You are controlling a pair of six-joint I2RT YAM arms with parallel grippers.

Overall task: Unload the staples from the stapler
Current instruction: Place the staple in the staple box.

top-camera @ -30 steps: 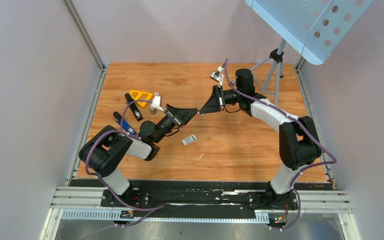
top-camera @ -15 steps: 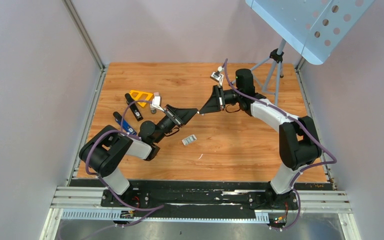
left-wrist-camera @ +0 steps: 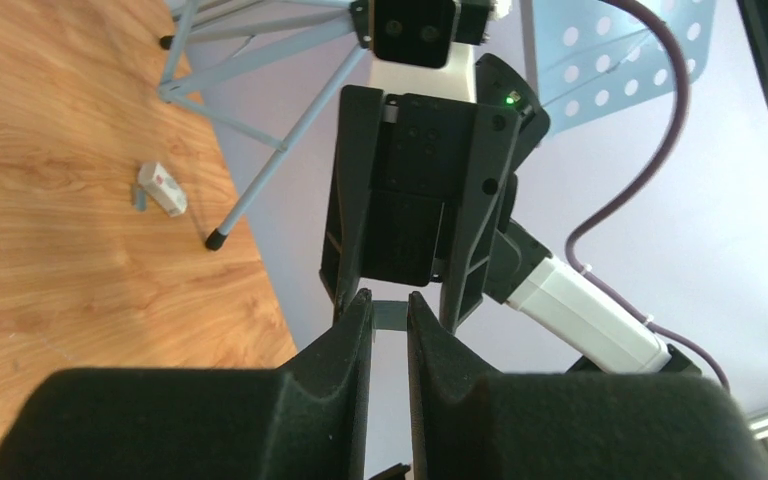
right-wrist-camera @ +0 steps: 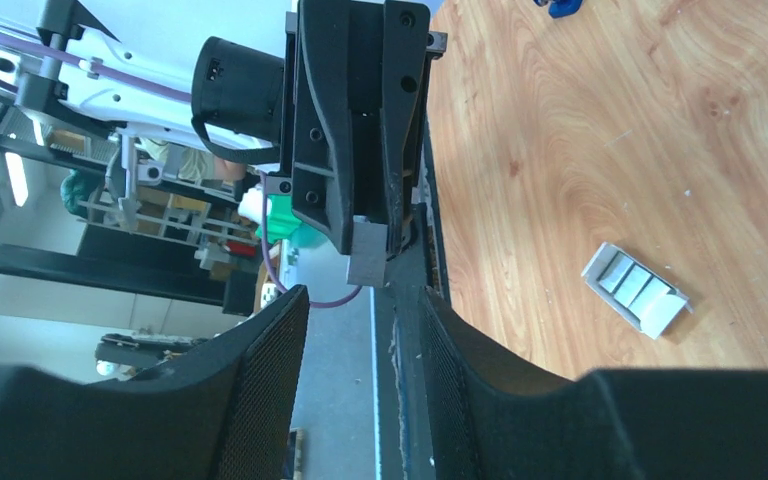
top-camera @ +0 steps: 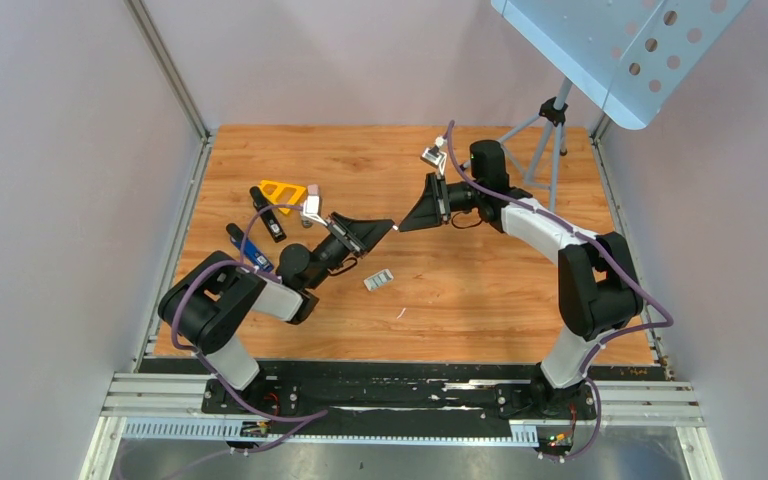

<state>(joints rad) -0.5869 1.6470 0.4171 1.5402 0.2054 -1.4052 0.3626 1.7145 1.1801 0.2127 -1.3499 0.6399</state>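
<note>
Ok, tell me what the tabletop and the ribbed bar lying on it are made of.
Tabletop: wood or wood-look laminate, orange-brown with visible grain, slight sheen. Staples: probably metal, silvery-grey, ribbed in segments; paler edges leave that open.

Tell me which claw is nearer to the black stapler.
Left. The left claw, pinching a small grey piece, is to the right of the stapler; the right claw is just beyond it, farther right.
</note>
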